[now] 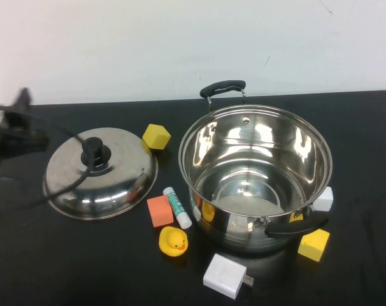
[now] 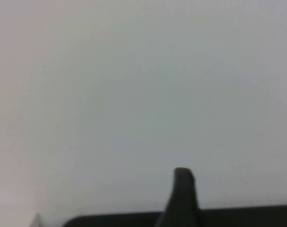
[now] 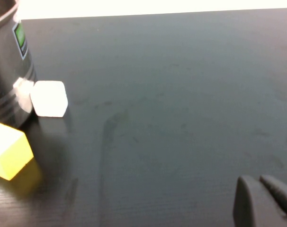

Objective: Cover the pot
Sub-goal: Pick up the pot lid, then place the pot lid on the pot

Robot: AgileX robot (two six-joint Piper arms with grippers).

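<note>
The pot is a large shiny steel pot with two black handles, standing open and empty right of the table's middle. Its side also shows in the right wrist view. The domed steel lid with a black knob lies on the table to the pot's left. My left gripper is blurred at the far left edge, left of the lid and raised, facing the white wall; one dark finger shows in the left wrist view. My right gripper is shut and empty, raised well above bare table right of the pot.
A yellow cube, orange block, glue stick, rubber duck and white charger lie around the pot's left and front. A white cube and yellow cube lie at its right side.
</note>
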